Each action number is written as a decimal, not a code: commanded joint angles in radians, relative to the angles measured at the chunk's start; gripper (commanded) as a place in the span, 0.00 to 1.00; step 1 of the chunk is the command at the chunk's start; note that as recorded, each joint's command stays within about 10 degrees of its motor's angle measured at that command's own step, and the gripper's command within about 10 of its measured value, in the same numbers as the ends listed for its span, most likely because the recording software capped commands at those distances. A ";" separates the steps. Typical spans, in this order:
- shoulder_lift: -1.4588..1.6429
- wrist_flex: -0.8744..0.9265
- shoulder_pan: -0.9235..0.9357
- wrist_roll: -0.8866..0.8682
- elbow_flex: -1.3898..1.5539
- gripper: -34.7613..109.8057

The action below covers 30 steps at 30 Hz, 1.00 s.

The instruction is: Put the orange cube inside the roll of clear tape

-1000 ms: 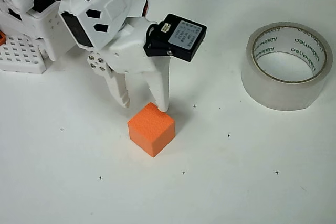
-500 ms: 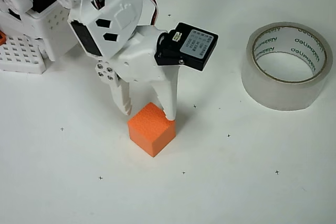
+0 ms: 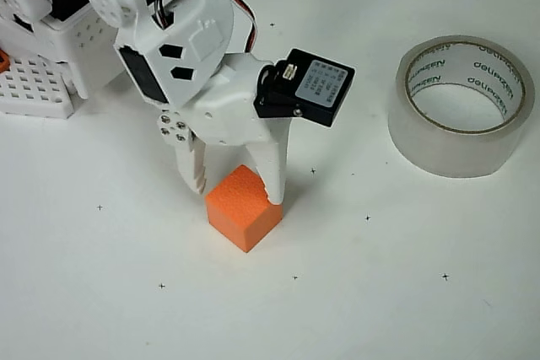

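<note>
The orange cube (image 3: 241,211) sits on the white table, turned corner-on in the overhead view. My white gripper (image 3: 239,191) comes down over its upper half, open. One finger tip stands at the cube's upper left corner and the other at its right corner. The fingers straddle the cube; whether they touch it I cannot tell. The roll of clear tape (image 3: 461,105) lies flat far to the right, its hole facing up and showing the beige core with dark lettering.
A white perforated block (image 3: 38,86) and the arm's base (image 3: 51,6) stand at the upper left. Small black cross marks dot the table (image 3: 380,292). Open table lies between the cube and the tape.
The gripper has moved down and slightly right, so its fingers now reach along both sides of the cube. The cube and the tape have stayed in place.
</note>
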State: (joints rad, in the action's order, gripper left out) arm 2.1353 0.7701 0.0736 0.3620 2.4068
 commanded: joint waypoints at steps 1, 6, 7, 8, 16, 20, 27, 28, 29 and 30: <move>-0.002 -0.005 0.021 0.025 -0.097 0.52; -0.086 -0.005 0.021 0.032 -0.144 0.52; -0.106 -0.012 0.021 0.037 -0.155 0.52; -0.126 -0.021 0.021 0.038 -0.164 0.52; -0.207 -0.032 0.017 0.041 -0.186 0.52; -0.209 -0.032 0.011 0.037 -0.160 0.50; -0.209 -0.032 0.009 0.035 -0.130 0.45; -0.206 -0.032 0.009 0.037 -0.127 0.43; -0.206 -0.032 0.008 0.037 -0.123 0.41; -0.204 -0.032 0.006 0.037 -0.121 0.40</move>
State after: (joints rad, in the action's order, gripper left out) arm 1.9052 0.7501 0.0706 0.3866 2.2856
